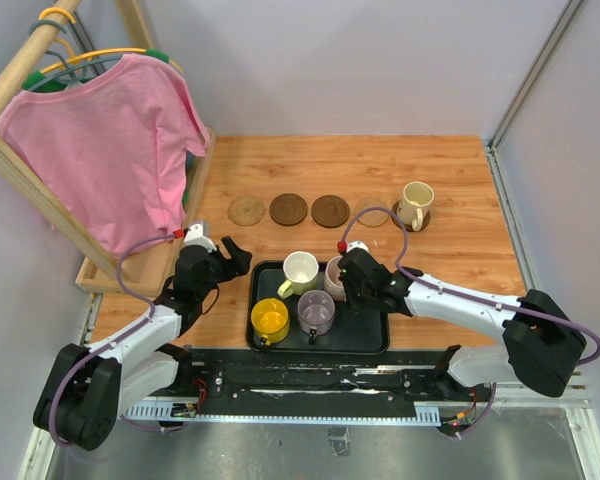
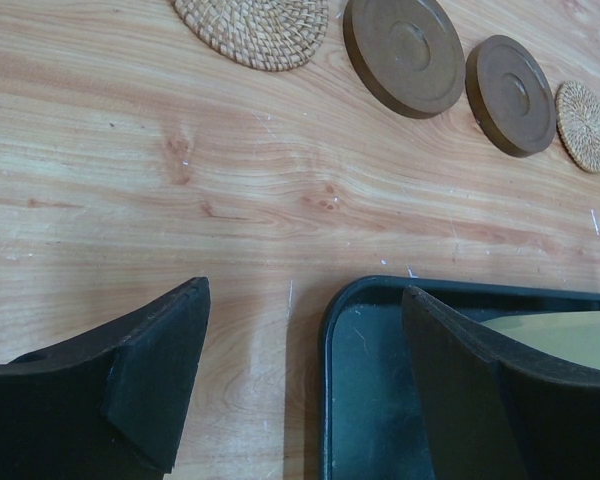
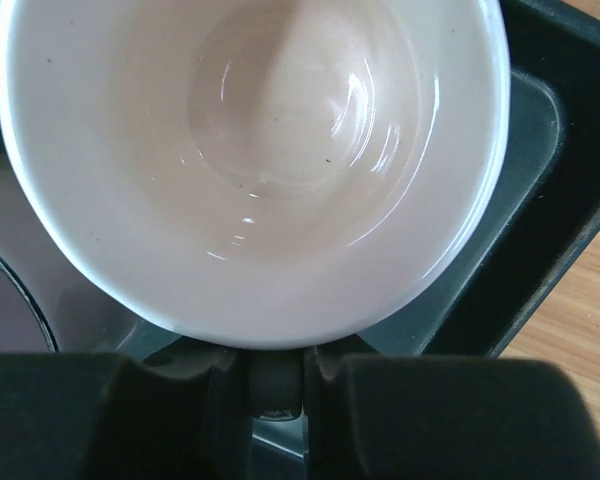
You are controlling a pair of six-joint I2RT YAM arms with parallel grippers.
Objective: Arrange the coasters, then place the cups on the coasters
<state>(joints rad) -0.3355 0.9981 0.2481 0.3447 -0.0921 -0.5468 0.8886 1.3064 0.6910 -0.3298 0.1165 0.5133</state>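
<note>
Five coasters (image 1: 288, 209) are laid beyond the tray (image 1: 368, 337), one cream cup (image 1: 415, 204) is seated there, four are left inside the tray, the pink cup (image 3: 250, 150) being gripped by the right pincer (image 3: 275, 385), the left pincer (image 2: 300, 380) held open.

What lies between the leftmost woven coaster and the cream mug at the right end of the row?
One dark wooden coaster, a second dark one, then a woven coaster, in the top view.
</note>
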